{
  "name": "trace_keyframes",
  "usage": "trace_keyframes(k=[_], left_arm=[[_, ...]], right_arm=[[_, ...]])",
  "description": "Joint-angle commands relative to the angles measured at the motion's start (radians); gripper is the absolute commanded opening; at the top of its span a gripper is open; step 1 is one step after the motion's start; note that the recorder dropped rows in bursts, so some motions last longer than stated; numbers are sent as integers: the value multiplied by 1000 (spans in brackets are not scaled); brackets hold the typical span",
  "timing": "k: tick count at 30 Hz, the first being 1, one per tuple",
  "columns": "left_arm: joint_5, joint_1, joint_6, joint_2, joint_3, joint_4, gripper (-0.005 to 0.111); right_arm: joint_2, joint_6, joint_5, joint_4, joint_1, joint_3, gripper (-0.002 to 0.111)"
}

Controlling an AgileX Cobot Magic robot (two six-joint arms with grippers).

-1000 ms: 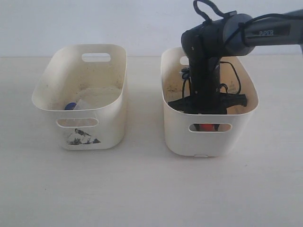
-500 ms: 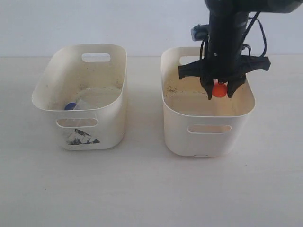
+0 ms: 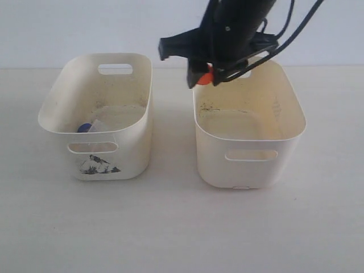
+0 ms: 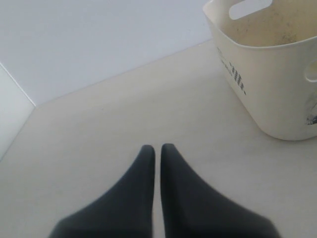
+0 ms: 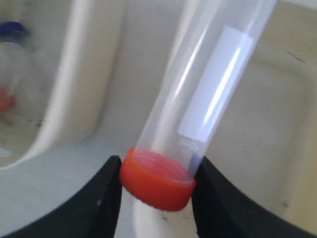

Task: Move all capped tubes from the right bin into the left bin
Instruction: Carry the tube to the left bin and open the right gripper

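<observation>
Right gripper (image 3: pixel 203 79) clamps orange-capped tube (image 5: pixel 208 99) above right bin (image 3: pixel 250 165) rim (left gripper (image 4: pixel 157 148) pressed together, empty).

Ext cam frontal, raised; wrist cams close; share left bin (image 3: pixel 132 153)

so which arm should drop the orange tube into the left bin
Right: its jaws are shut on the orange-capped tube, above the rim of the right bin nearest the left bin. Left jaws are shut, empty.
</observation>
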Motion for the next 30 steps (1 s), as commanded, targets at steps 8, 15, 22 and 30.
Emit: trace_keyframes(k=[8, 15, 22, 30], left_arm=[[-5, -5, -10, 0, -4, -3, 4], [-5, -5, -10, 0, -4, -3, 4], [-5, -5, -10, 0, -4, -3, 4], [-5, -5, -10, 0, -4, -3, 4]], right_arm=[[-11, -200, -407, 189, 169, -3, 0], [58, -301, -466, 257, 172, -3, 6], [105, -315, -491, 318, 172, -3, 64], [42, -305, -457, 242, 170, -3, 0]])
